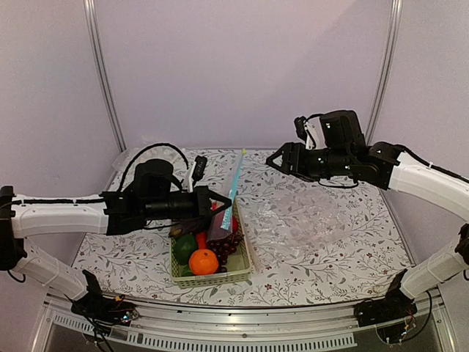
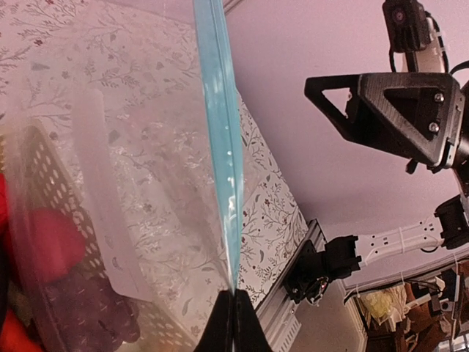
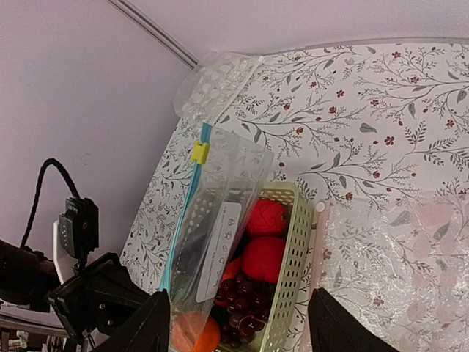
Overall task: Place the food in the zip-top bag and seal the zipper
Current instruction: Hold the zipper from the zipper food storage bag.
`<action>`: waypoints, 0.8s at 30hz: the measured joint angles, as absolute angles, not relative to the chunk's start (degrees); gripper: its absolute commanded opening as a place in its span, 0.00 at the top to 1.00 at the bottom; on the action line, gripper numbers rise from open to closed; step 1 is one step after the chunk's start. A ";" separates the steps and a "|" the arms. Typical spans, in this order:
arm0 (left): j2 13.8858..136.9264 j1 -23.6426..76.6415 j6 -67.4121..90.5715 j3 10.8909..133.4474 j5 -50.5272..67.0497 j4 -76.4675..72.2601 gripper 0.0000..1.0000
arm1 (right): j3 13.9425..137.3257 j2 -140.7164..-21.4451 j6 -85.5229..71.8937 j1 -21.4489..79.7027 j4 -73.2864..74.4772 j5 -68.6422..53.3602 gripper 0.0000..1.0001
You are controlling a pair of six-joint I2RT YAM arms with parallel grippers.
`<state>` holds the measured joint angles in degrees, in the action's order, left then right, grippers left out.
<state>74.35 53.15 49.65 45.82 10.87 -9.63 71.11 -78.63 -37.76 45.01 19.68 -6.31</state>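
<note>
My left gripper (image 2: 233,312) is pinched tight on the zipper (image 2: 220,147), the light-blue strip along the mouth of the zip-top bag (image 3: 227,213). I hold the bag up on edge over the left half of the table (image 1: 330,271), with the strip running from my fingers away toward the far wall. A yellow slider (image 3: 199,152) sits on the strip near its far end. The bag's lower part hangs down into the right side of the pale green basket (image 3: 289,242), which stands near the front of the table, left of centre.

The food lies in that basket. The red fruits (image 3: 265,218) are toward the far end, with the grapes (image 3: 238,293) just nearer. The orange (image 1: 203,262) is at the near end, and a dark green vegetable (image 1: 185,246) is just left of it. The clear plastic overlaps them, so I cannot tell whether any piece is inside the bag.

My right gripper (image 1: 275,160) hangs in the air over the far middle of the table, to the right of the bag and apart from it, pointing left toward it. Its jaws stand apart with nothing between them.

A bubbly plastic sheet (image 1: 300,220) lies flat on the table just right of the basket. Another bubbly sheet (image 3: 216,84) lies at the far left corner.
</note>
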 measured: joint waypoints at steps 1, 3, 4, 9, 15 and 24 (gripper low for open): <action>75.05 53.39 49.89 45.82 10.96 -10.33 1.00 | 71.29 -79.00 -38.00 45.01 19.55 -6.33 0.37; 76.49 53.98 50.46 45.98 11.20 -11.38 1.00 | 71.85 -79.94 -38.39 45.01 18.92 -6.35 0.38; 77.28 54.37 50.68 46.04 11.35 -11.92 1.00 | 72.14 -80.40 -38.61 45.01 18.59 -6.35 0.39; 80.12 55.48 51.53 46.89 12.01 -13.69 1.00 | 73.47 -83.13 -39.77 45.01 16.91 -6.79 0.45; 81.69 55.72 51.92 48.21 12.86 -14.66 1.00 | 74.11 -86.17 -40.80 45.01 15.81 -6.55 0.48; 83.77 55.94 52.01 49.25 14.37 -15.57 1.00 | 77.87 -90.17 -41.41 45.01 16.29 -2.72 0.57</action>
